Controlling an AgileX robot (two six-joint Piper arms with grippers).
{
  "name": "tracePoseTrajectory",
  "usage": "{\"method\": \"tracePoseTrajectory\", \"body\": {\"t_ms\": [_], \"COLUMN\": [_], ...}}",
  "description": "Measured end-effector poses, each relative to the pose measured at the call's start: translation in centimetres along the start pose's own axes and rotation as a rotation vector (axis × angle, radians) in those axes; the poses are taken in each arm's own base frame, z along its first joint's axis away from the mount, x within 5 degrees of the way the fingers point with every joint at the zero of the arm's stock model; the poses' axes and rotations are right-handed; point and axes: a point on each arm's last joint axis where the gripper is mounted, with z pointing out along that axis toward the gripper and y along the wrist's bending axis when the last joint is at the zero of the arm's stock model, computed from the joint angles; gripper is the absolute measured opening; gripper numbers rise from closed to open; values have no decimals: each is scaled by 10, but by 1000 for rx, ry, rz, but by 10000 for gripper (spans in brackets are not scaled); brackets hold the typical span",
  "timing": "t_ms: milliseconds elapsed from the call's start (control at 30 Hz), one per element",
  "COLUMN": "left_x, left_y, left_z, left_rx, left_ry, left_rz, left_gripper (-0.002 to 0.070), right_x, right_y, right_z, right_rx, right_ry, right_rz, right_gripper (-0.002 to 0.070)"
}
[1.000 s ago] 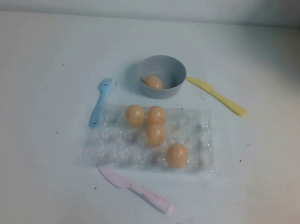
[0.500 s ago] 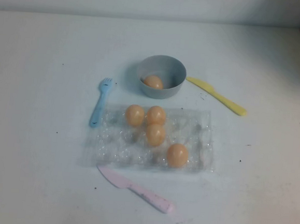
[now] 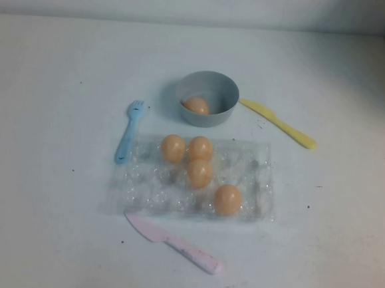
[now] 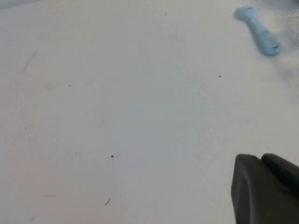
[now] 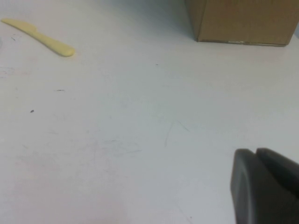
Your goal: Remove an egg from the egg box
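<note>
Egg [image 3: 227, 199] in egg box [image 3: 257, 166]; left gripper [image 4: 266, 186], right gripper [image 5: 266, 186] well apart.

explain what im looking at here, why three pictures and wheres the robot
It is a two-armed robot filmed by three cameras. The high view looks down at the white table from the robot's side; neither arm reaches into it.

On the table lies a clear crinkly plastic egg box holding four orange-tan eggs, such as one egg. Behind it, a round grey-blue bowl holds a fifth. Around them lie a blue plastic fork, a yellow plastic knife and a pink plastic knife.

The other two views come from each wrist. The left gripper hangs over bare table near the fork; the right gripper hangs near the yellow knife and a brown cardboard box. Nothing is held.
</note>
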Motion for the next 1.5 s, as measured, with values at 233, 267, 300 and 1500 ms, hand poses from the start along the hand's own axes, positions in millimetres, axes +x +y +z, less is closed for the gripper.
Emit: {"method": "tracePoseTrajectory", "body": {"t_ms": [233,267,300,1500], "left_x": [0,0,0,0], "left_y": [0,0,0,0], "left_z": [0,0,0,0], "left_rx": [0,0,0,0], "left_ry": [0,0,0,0], "left_rz": [0,0,0,0], "left_gripper": [-4,-4,-4,-4], "right_x": [-9,-12,-16,-176], "right_y": [13,15,18,34], "right_z": [-1,-2,-3,47], "right_rx": [-166,-207,-257,-486], "right_ry": [-64,-76,-90,340], "right_rz": [501,633,793,45], "right_gripper": [-18,-18,-18,-18]}}
